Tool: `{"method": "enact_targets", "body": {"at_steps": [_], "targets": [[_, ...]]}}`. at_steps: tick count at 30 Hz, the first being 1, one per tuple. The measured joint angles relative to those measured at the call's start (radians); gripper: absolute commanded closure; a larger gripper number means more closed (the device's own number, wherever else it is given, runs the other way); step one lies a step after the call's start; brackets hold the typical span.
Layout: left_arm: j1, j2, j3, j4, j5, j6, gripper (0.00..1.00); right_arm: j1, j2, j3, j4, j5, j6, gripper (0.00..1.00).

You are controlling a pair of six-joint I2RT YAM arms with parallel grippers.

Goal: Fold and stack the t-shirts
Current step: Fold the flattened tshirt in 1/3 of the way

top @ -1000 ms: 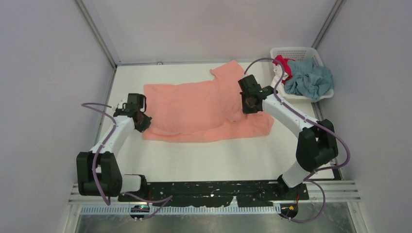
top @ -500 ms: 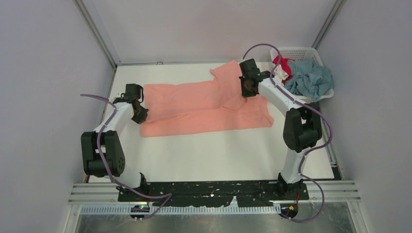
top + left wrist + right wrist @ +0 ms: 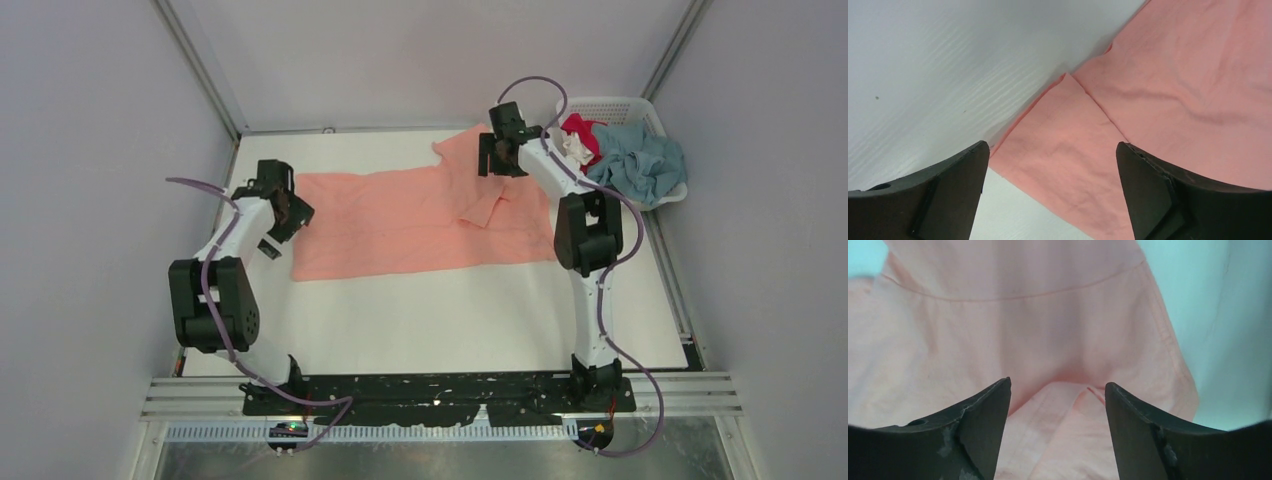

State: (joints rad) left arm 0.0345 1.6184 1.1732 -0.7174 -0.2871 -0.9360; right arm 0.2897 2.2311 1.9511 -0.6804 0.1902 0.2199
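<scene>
Pink shirt (image 3: 400, 222) lies flat, long axis left to right.
One sleeve points to the far edge; left gripper (image 3: 1050, 147) and right gripper (image 3: 1058, 382) gape wide, empty.

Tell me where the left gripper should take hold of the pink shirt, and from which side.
Take the salmon-pink cloth t-shirt by its left-end corner, coming down from the white table side. The cloth lies flat there with a free edge, so one finger of the open left gripper could probably slide under it.
</scene>
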Motion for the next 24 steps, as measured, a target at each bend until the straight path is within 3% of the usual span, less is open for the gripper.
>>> {"method": "enact_targets", "body": {"at_steps": [3, 5, 9, 13, 18, 24], "targets": [[0.0, -0.034, 0.002, -0.003, 0.014, 0.018, 0.01, -0.013, 0.013, 0.036, 0.027, -0.015, 0.015, 0.0], [0.0, -0.068, 0.001, 0.002, 0.043, 0.03, 0.0, -0.019, -0.049, -0.05, 0.087, -0.046, 0.027, 0.04], [0.0, -0.115, -0.032, 0.06, 0.137, 0.052, 0.0, -0.03, -0.28, -0.372, 0.189, -0.151, 0.067, 0.05], [-0.013, -0.079, -0.072, 0.106, 0.262, 0.075, 0.0, -0.024, -0.401, -0.573, 0.271, -0.286, 0.109, 0.05], [-0.061, -0.004, -0.078, 0.138, 0.343, 0.1, 0.0, -0.002, -0.318, -0.569, 0.327, -0.359, 0.127, 0.05], [-0.08, 0.013, -0.079, 0.143, 0.367, 0.117, 0.0, 0.017, -0.105, -0.345, 0.306, -0.384, 0.154, 0.05]]}}
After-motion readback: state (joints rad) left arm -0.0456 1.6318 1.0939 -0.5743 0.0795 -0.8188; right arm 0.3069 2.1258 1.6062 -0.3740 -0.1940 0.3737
